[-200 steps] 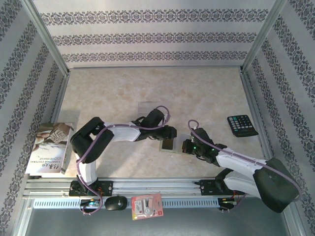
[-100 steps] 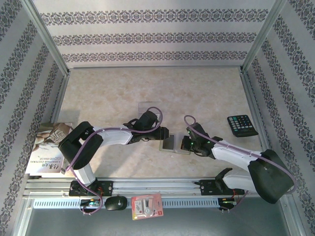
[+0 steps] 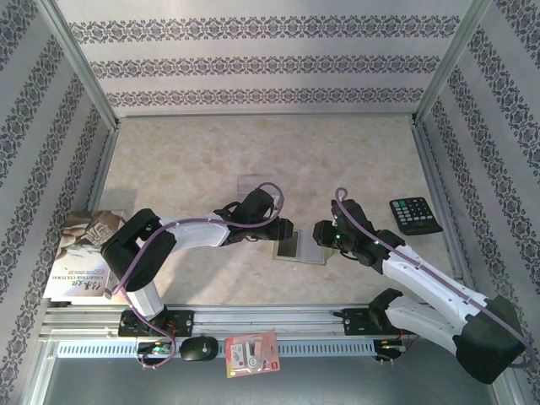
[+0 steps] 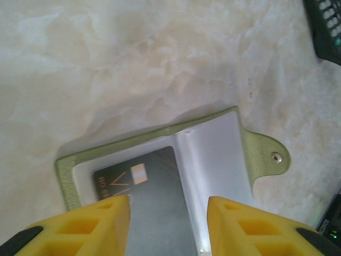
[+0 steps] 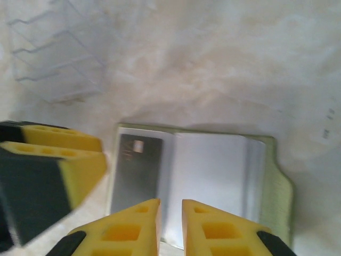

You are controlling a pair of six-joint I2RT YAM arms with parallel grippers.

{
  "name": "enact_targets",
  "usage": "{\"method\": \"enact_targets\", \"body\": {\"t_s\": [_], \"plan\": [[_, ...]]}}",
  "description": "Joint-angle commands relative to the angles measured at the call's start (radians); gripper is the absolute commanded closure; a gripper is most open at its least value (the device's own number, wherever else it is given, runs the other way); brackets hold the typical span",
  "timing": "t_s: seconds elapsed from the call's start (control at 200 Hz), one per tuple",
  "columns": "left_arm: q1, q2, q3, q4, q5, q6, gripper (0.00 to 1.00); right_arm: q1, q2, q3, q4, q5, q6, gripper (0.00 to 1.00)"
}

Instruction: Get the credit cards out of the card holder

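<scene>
At the middle of the table (image 3: 211,152), the card holder (image 3: 299,247) is lying open, the left gripper (image 4: 168,205) straddling its blackish card (image 4: 154,181) with parted fingers, poised above it, while the right gripper (image 5: 170,213), barely parted and empty, is hovering over the pale pocket (image 5: 213,176).

We look down on the card holder (image 4: 213,160), lying open and flat on the pale marbled table (image 4: 133,64), its snap tab pointing right. A blackish credit card (image 4: 144,186) sits in its left pocket, while the right pocket looks pale and glossy. Our left gripper (image 4: 168,205) has its yellow fingers (image 4: 101,224) spread apart over the holder's near edge, and a black calculator (image 4: 326,26) corner shows at top right.
</scene>
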Motion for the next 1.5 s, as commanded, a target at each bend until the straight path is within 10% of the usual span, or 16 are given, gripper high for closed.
{"method": "enact_targets", "body": {"t_s": [0.0,0.295,1.499], "plan": [[0.009,-0.017,-0.018,-0.001,-0.004,-0.013,0.58,-0.006,0.093,0.019,0.097,-0.123,0.02,0.8],[0.045,-0.047,-0.106,0.075,0.054,-0.026,0.58,-0.008,0.376,0.032,0.291,-0.279,0.028,0.78],[0.078,-0.24,-0.293,0.013,-0.033,-0.063,0.59,0.093,0.678,0.194,0.342,-0.268,-0.008,0.73]]}}
